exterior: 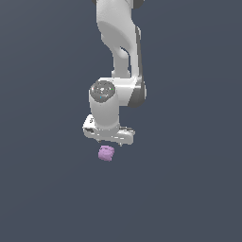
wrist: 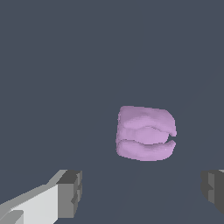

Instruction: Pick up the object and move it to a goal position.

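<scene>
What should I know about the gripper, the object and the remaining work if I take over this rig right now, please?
Gripper: open and empty; the wrist view shows the two fingertips set wide apart with nothing between them.
Object: the light-purple lump lies on the dark floor, apart from both fingers. In the exterior view it sits just below the gripper bar.
Done: the arm is positioned over the lump.
Left: lower around the lump, close, lift and carry it to the goal. No goal marker shows in either view, so I cannot say where it lies.
</scene>
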`<state>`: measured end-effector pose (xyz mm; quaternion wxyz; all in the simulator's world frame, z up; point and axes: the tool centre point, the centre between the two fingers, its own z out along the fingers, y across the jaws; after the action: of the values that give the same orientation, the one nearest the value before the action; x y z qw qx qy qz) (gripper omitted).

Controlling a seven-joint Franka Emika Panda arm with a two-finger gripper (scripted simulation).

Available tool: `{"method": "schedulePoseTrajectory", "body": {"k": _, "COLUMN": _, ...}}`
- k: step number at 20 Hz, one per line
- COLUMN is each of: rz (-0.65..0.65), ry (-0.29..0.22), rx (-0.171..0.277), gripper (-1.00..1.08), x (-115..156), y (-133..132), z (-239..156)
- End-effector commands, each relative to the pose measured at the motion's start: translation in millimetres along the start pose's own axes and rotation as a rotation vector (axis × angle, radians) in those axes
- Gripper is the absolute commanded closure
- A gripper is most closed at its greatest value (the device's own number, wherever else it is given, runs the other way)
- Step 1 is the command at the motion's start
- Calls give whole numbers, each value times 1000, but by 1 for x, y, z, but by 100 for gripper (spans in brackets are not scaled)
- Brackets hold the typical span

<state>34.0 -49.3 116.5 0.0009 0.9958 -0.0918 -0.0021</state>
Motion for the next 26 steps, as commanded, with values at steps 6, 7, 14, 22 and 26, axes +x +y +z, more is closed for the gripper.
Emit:
{"method": "schedulePoseTrajectory", "body": {"k": 6, "rz": 86, "ry": 4, "rx": 2, "gripper": -92, "x": 18, "y": 17, "z": 23}}
{"method": "schedulePoseTrajectory", "body": {"k": 7, "rz": 91, "ry": 4, "rx": 2, "gripper": -92, "x": 18, "y": 18, "z": 24}}
{"method": "schedulePoseTrajectory", "body": {"k": 14, "rz": 93, "ry": 3, "rx": 2, "gripper": -92, "x": 19, "y": 19, "z": 29}}
{"method": "schedulePoseTrajectory", "body": {"k": 22, "rz": 97, "ry": 4, "rx": 2, "gripper": -92, "x": 18, "y": 20, "z": 65}}
{"method": "schedulePoseTrajectory", "body": {"k": 26, "rz": 97, "ry": 4, "rx": 2, "gripper": -92, "x": 19, "y": 20, "z": 76}}
